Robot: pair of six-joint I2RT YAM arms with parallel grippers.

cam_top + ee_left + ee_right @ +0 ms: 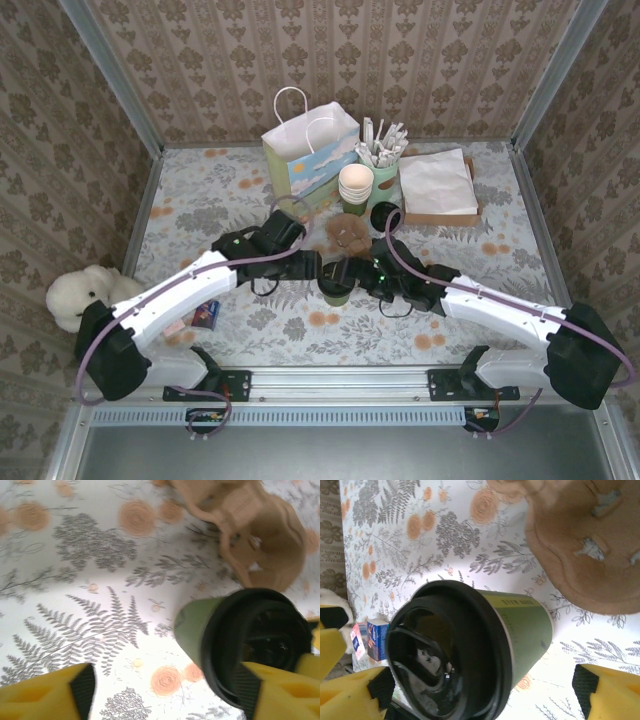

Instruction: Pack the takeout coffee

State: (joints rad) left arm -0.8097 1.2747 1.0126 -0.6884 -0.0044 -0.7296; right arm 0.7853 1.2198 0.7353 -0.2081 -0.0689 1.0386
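Both claws stand wide. My left claw (pixel 165 690) has the green lidded cup (pixel 200 630) close by its right finger; my right claw (pixel 482 685) straddles it, a gap only on the right finger's side. Just beyond them, the brown pulp carrier (pixel 580 545) sits on the bench (pixel 75 605).

Soft, even light from overhead fills the top view, where the bench (pixel 190 210) looks bright and crisp, with faint shadows beneath the arms. The wrist views are softer: the green lidded cup (pixel 195 630) and brown carrier (pixel 270 525) are blurred, but the bench's pattern shows plainly on its white ground.
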